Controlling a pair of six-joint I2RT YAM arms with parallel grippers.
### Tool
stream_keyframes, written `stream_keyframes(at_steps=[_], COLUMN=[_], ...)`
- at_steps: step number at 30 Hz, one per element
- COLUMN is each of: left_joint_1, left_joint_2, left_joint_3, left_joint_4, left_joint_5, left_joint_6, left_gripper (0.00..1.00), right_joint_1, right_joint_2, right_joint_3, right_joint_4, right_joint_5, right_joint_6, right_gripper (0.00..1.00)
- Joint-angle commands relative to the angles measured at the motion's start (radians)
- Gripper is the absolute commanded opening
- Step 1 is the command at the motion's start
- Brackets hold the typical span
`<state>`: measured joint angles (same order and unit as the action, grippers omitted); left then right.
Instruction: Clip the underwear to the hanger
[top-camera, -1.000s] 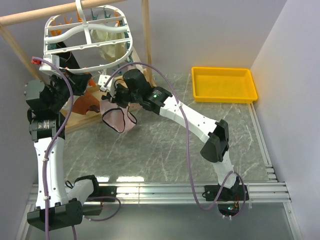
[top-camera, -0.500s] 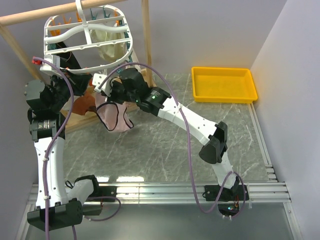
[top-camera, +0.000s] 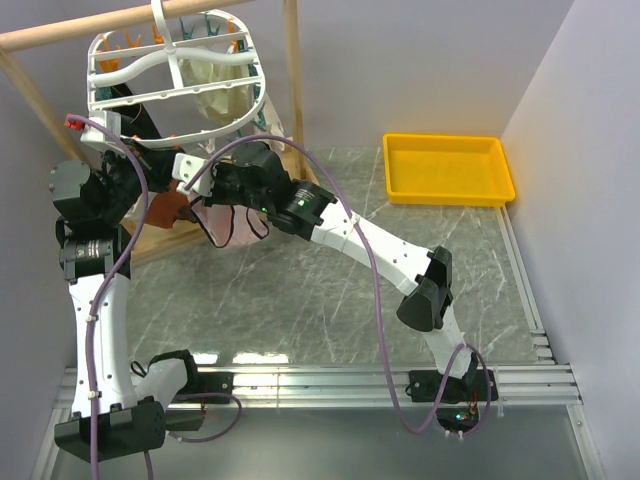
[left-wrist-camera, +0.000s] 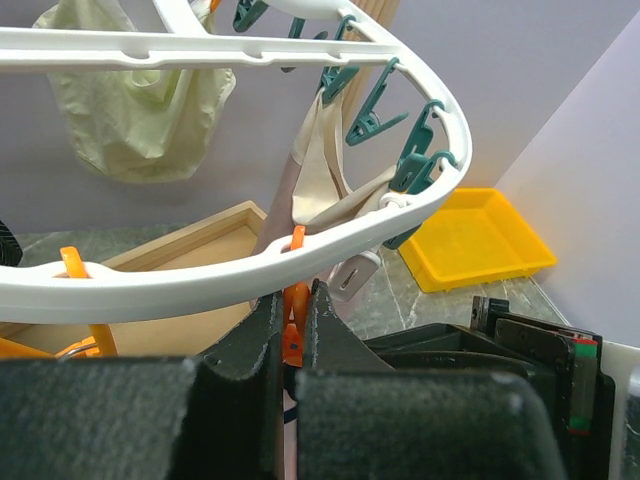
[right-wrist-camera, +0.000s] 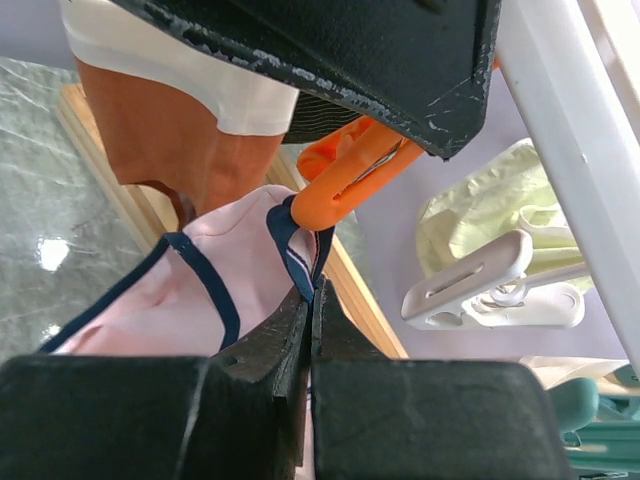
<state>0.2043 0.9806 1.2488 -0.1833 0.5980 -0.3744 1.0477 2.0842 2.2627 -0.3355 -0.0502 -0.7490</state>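
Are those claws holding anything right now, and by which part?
The right gripper pinches the underwear by its navy-trimmed edge; the left gripper squeezes an orange clothespin hanging from the hanger.

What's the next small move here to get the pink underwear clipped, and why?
Probably nudge the right hand slightly up. It pinches the underwear by its navy waistband, which only just reaches the mouth of the orange clothespin that the left hand squeezes. Seated deeper, the clip should bite more fabric.
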Motion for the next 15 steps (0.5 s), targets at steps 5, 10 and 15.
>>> stream_keyframes(at_steps=[5,10,15], left_joint_1=[-0.005,-0.006,-0.005], left_joint_2=[-0.013,-0.014,-0.016], left_joint_3=[-0.014,-0.015,-0.015], left_joint_4=[-0.061,-0.051,-0.042], left_joint_5=[0.095,0.094,0.089], left_joint_6=[0.02,0.011,0.0], left_gripper=[0.0,0.0,0.01], right_joint_1=[0.011,0.012,0.015], right_joint_2=[0.004,0.002,0.008], right_joint_3=[0.015,0.008,0.006], right_joint_4=[0.059,0.049,0.038], right_joint_5=[0.013,0.007,0.0], right_joint_6=[-0.023,-0.026,-0.01], right_gripper=[0.0,0.0,0.0])
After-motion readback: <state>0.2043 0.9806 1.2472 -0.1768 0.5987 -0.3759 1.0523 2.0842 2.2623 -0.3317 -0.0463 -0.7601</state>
